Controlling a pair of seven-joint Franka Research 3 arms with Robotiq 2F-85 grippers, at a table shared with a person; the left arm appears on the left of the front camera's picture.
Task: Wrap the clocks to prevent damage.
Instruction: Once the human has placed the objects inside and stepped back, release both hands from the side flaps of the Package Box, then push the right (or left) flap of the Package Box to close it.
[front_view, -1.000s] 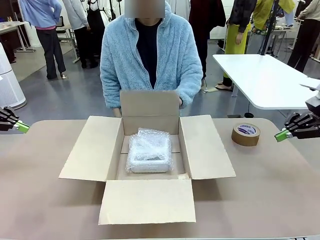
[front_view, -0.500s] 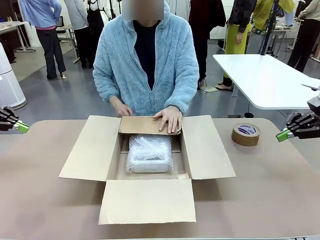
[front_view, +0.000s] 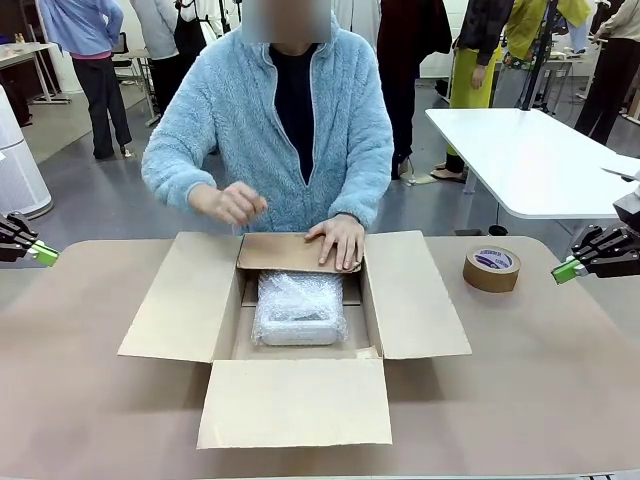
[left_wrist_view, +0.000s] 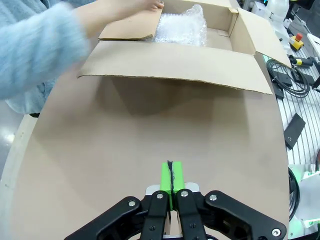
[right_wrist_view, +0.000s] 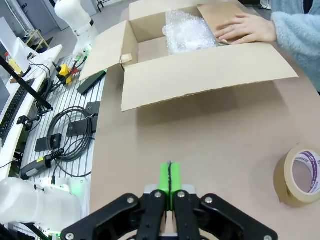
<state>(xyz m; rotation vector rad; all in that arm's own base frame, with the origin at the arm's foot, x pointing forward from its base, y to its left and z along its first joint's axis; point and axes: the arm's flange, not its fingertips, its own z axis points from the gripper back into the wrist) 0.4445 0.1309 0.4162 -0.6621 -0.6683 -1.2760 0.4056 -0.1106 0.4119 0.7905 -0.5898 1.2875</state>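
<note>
Lying in the box (front_view: 415, 300), clocks (front_view: 298, 308) seem midway between jaws.

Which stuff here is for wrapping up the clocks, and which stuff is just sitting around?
For the job:
- bubble-wrapped clocks, lying inside the cardboard box
- the person's hand on the folded far flap

Just lying about:
- brown tape roll, untouched, maybe needed later
- black cables beside the table
- white table behind
</note>
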